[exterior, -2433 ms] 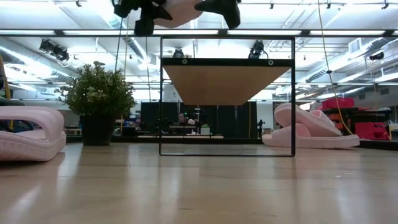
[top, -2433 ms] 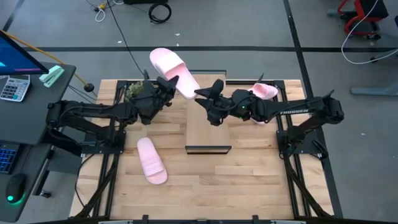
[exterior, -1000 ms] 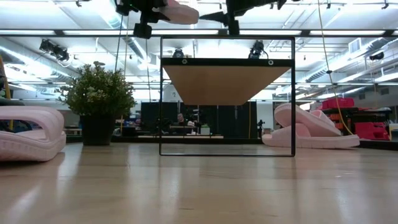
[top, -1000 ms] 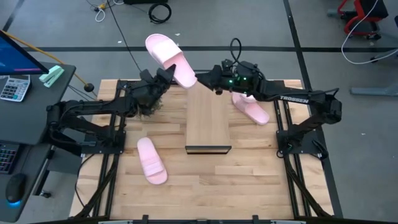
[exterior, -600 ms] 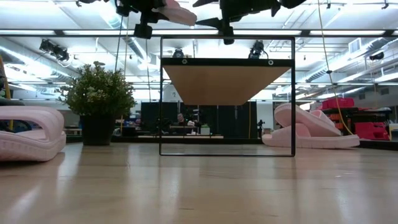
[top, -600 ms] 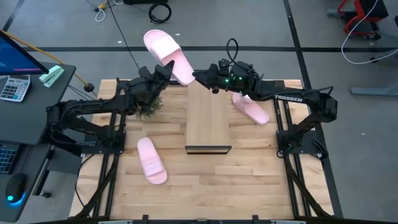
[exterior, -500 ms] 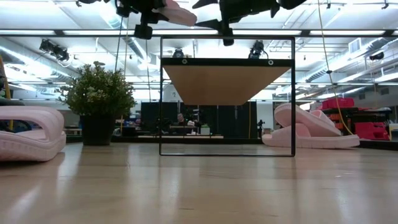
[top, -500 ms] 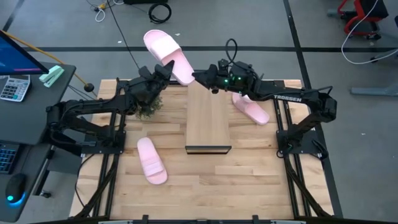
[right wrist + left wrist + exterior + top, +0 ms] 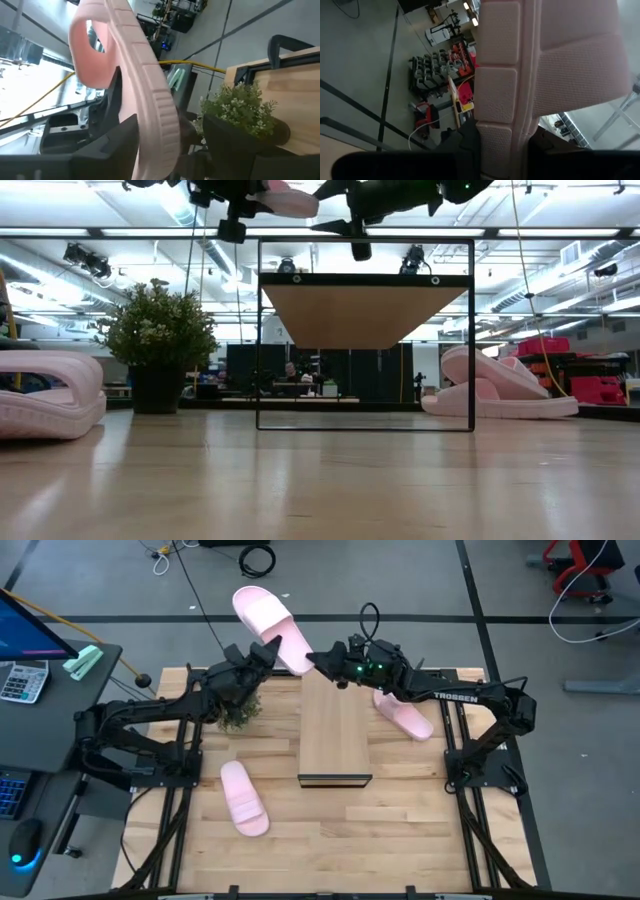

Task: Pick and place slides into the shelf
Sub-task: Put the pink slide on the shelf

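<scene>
One pale pink slide (image 9: 268, 625) is raised over the table's far edge, held by my left gripper (image 9: 266, 656), which is shut on it. My right gripper (image 9: 318, 660) is open. Its fingers stand on either side of the slide's near end (image 9: 160, 145). In the low view the slide (image 9: 290, 200) shows at the top, above the shelf (image 9: 365, 310). Another slide (image 9: 244, 798) lies sole down on the table's near left. Pink slides (image 9: 403, 715) lie right of the shelf (image 9: 335, 735), partly under my right arm; in the low view one (image 9: 490, 370) leans on another. My left gripper pinches the slide's sole between its two fingers, at the side edge (image 9: 502, 125) toward the slide's near end. The fingers come slanting up from the table's left. The slide is lifted clear and tilted, its strap end farthest from the table. My right gripper's finger (image 9: 115, 145) stands close beside the slide's end; I cannot tell whether it touches.
A small potted plant (image 9: 235, 710) stands on the table under my left arm, left of the shelf. The shelf's wood top board is bare. A desk with a calculator (image 9: 22, 680) stands beyond the table's left edge.
My right gripper has moved toward the table's far side, closing in on the held slide's near end until its fingers stand around it. My left gripper and the slide have stayed raised in nearly the same place.
</scene>
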### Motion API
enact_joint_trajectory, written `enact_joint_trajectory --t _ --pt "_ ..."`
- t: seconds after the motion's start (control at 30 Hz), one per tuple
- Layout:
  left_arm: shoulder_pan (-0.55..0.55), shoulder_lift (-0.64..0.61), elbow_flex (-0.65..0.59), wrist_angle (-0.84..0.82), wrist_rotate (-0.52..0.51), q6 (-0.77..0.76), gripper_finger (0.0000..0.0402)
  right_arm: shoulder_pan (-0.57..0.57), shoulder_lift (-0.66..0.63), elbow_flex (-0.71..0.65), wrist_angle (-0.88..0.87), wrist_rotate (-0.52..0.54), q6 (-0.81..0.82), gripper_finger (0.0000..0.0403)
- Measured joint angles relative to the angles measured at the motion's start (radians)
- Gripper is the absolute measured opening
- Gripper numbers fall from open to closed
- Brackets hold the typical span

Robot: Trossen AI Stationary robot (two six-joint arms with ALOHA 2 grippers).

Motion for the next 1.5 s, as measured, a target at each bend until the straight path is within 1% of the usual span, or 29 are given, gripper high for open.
enact_joint_trajectory --t 0.17,0.43,0.53,0.63,0.7,0.77,0.87,0.93,1.1,1.23,1.33,1.5 --pt "0.011 0.009 0.0 0.002 0.01 0.027 0.0083 -0.003 0.001 0.0 0.028 0.0 0.0 0.0201" --pt "0.012 0.083 0.003 0.048 0.027 -0.055 0.0083 -0.005 0.001 -0.002 0.04 0.005 -0.006 0.0131" --pt "0.012 0.096 0.003 0.078 0.041 -0.055 0.0083 -0.005 0.001 -0.003 0.041 0.006 -0.009 0.0104" --pt "0.013 0.095 0.003 0.083 0.042 -0.007 0.0083 -0.005 0.001 -0.003 0.038 0.008 -0.023 0.0074" --pt "0.017 0.096 0.003 0.104 0.052 0.043 0.0096 -0.006 -0.002 -0.003 0.037 0.006 -0.031 0.0071" --pt "0.017 0.094 0.002 0.111 0.058 0.073 0.0122 -0.016 -0.009 -0.002 0.036 -0.006 -0.041 0.0071" --pt "0.016 0.095 0.001 0.107 0.071 0.089 0.0158 -0.031 -0.022 -0.001 0.032 -0.057 -0.048 0.0071" --pt "0.016 0.095 0.001 0.107 0.086 0.089 0.0174 -0.045 -0.026 -0.001 0.027 -0.104 -0.057 0.007" --pt "0.016 0.095 0.0 0.105 0.173 0.088 0.0189 -0.097 -0.059 0.0 -0.057 -0.247 -0.088 0.0069" --pt "0.017 0.096 0.0 0.104 0.261 0.084 0.0184 -0.147 -0.099 0.0 -0.132 -0.288 -0.13 0.0069" --pt "0.017 0.096 0.0 0.107 0.346 0.083 0.0179 -0.195 -0.135 0.001 -0.161 -0.294 -0.151 0.0069" --pt "0.015 0.095 0.0 0.106 0.538 0.1 0.0177 -0.283 -0.183 0.001 -0.222 -0.333 -0.172 0.0068"
